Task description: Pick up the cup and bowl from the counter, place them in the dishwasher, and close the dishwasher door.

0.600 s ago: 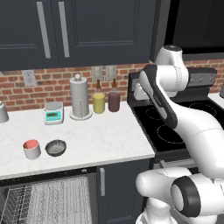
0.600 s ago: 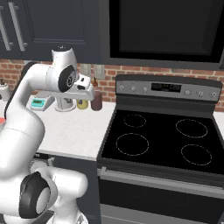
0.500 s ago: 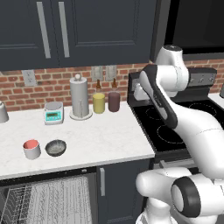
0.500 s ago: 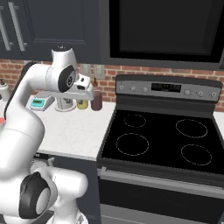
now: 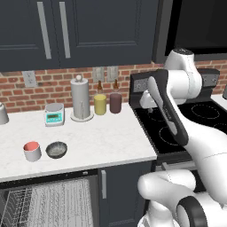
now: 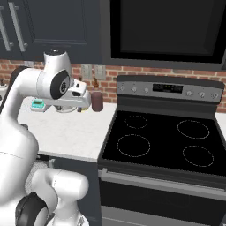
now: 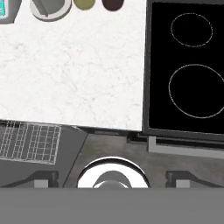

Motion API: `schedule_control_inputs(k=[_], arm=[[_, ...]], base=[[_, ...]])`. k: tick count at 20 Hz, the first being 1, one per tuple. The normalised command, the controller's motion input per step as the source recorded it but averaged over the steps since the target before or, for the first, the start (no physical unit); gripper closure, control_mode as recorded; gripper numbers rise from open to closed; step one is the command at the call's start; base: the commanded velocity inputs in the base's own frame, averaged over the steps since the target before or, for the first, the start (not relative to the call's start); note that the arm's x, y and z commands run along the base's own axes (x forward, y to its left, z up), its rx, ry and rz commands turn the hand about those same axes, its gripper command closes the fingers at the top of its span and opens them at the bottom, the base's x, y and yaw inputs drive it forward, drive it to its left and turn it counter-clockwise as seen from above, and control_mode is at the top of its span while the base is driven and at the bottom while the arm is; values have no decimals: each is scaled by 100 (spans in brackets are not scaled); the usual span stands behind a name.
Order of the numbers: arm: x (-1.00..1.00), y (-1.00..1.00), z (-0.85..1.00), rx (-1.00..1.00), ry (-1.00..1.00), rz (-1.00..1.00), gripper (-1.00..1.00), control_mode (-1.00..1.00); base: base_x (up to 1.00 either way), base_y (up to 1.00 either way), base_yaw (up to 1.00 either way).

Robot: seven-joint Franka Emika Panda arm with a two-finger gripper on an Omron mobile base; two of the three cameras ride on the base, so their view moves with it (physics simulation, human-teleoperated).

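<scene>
The gripper hangs high with jaws spread wide and nothing between them, above the counter front edge beside the stovetop. The cup and the bowl sit side by side near the counter's front-left edge, above the dishwasher open rack.

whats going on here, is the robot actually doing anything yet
Nothing is being handled yet. The gripper is open and empty, held high over the counter near the stovetop. The cup and the bowl sit side by side near the counter's front edge, untouched. Below them the dishwasher is open, its wire rack showing, so both pickups and closing the door remain to be done.
</scene>
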Motion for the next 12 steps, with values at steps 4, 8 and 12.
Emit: schedule_control_inputs(k=[4,8,12], arm=[[-2,56,-33,3,0,6,-100,-100],[24,100,-31,0,0,-3,-100,-100],[29,100,-39,0,6,-6,-100,-100]], base=[[0,0,0],[0,0,0],[0,0,0]])
